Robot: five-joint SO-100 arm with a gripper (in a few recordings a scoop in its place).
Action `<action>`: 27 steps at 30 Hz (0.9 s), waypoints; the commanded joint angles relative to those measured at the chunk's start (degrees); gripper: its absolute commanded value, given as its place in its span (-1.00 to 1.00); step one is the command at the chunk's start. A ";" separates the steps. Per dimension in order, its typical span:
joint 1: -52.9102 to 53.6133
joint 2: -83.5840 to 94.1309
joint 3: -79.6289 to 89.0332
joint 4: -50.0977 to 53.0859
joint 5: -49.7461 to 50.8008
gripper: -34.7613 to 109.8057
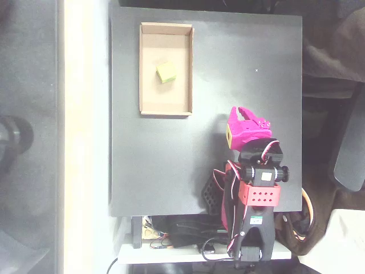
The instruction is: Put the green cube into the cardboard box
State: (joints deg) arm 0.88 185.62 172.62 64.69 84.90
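Green cube (166, 72) already lying in cardboard box (144, 68), near table's (239, 68) far-left corner. Gripper (244, 117) well clear, empty; open or clenched, can't tell. Only risk: arm swing clipping box.

black table (171, 165) bare btwn gripper (242, 117) & cardboard box (166, 111); low walls only obstacle.

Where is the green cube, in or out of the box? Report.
In. The green cube lies on the floor of the cardboard box, inside its walls, far from the gripper.
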 commanded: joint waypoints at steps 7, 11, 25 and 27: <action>0.35 4.57 8.26 0.18 0.97 -0.48; 0.35 4.57 8.35 0.44 1.23 -0.48; 0.35 5.62 8.35 16.17 1.32 -0.48; 0.35 5.62 8.35 16.17 1.32 -0.48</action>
State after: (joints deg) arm 0.88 190.99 180.26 78.57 85.96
